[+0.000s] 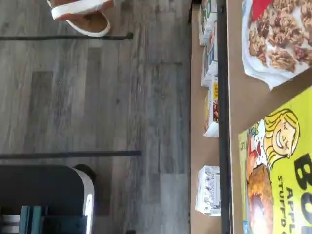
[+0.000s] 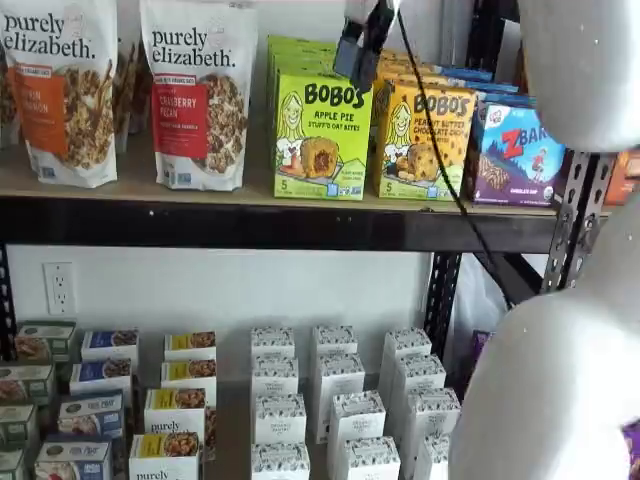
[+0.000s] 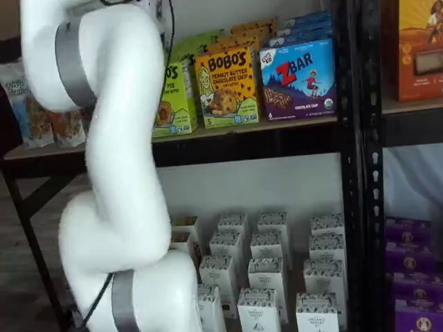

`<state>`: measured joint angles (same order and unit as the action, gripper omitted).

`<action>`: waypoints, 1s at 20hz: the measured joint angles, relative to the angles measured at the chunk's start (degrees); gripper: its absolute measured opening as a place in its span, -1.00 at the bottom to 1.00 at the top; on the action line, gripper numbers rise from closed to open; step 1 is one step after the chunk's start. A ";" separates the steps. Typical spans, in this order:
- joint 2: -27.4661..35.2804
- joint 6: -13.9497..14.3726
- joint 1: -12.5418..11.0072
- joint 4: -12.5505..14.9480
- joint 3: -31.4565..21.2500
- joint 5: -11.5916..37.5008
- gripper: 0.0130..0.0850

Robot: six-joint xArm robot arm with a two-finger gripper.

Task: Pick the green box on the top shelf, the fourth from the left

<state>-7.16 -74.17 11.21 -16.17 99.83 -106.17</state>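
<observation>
The green box (image 2: pixel 322 135) is a lime-green Bobo's Apple Pie box standing upright at the front of a row on the top shelf (image 2: pixel 250 226). It also shows in a shelf view (image 3: pixel 174 97), partly behind my arm, and large in the wrist view (image 1: pixel 278 170). My gripper (image 2: pixel 358 58) hangs from the view's top edge with its cable, in front of the green box's upper right corner. Its black fingers show no plain gap and hold no box.
An orange-yellow Bobo's box (image 2: pixel 425 140) and a blue ZBar box (image 2: pixel 515 150) stand right of the green box, granola bags (image 2: pixel 200 90) left of it. Small white boxes (image 2: pixel 340 400) fill the lower level. My white arm (image 3: pixel 118 173) blocks part of both shelf views.
</observation>
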 joint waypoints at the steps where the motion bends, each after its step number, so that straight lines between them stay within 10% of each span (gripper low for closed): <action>1: 0.16 0.00 -0.05 -0.16 0.16 -0.31 1.00; 20: -2.46 -1.41 -1.55 -4.65 -5.34 9.46 1.00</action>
<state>-9.62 -75.58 9.65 -20.82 94.49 -96.72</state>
